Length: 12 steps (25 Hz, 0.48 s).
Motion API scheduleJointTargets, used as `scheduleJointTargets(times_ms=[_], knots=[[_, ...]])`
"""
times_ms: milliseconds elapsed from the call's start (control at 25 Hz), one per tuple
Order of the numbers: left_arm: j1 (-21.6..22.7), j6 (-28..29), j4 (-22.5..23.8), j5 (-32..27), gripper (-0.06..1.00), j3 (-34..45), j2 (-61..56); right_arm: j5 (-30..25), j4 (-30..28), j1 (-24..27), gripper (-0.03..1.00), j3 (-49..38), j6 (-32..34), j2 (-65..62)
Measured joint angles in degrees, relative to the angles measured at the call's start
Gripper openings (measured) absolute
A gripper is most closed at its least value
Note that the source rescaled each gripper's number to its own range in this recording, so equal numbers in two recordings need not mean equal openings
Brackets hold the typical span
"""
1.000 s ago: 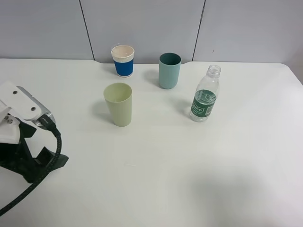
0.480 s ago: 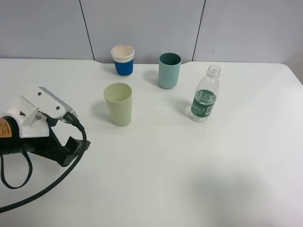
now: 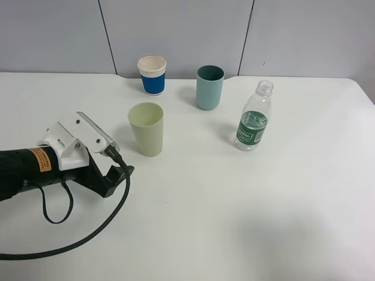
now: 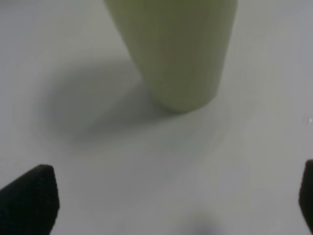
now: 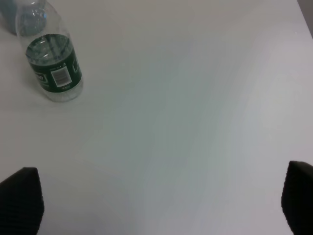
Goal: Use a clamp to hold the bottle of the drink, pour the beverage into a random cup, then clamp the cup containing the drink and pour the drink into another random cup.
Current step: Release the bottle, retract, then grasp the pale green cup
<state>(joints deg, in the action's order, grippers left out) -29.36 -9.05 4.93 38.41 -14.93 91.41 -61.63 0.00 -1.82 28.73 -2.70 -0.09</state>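
Since the bottle [image 3: 254, 120] stands free at the yellow-green cup's [image 3: 146, 132] three o'clock, no pour is under way; the left clamp [image 3: 117, 180], spread empty at eight o'clock, has not yet grasped it.

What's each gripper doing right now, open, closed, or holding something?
Left gripper: open, holding nothing, facing the pale yellow-green plastic tumbler.
Right gripper: open, holding nothing.
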Motion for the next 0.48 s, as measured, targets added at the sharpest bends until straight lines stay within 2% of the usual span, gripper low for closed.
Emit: scheduleJointTargets(times_ms=[320, 480], knots=[[0.0, 0.0, 1.8, 15.1, 1.0, -0.1, 9.4, 0.0, 0.0, 0.0, 0.93, 0.0, 0.0, 0.0], [0.0, 0.7, 2.0, 17.3, 1.0, -1.7, 12.8, 0.0, 0.0, 0.0, 0.93, 0.0, 0.0, 0.0]])
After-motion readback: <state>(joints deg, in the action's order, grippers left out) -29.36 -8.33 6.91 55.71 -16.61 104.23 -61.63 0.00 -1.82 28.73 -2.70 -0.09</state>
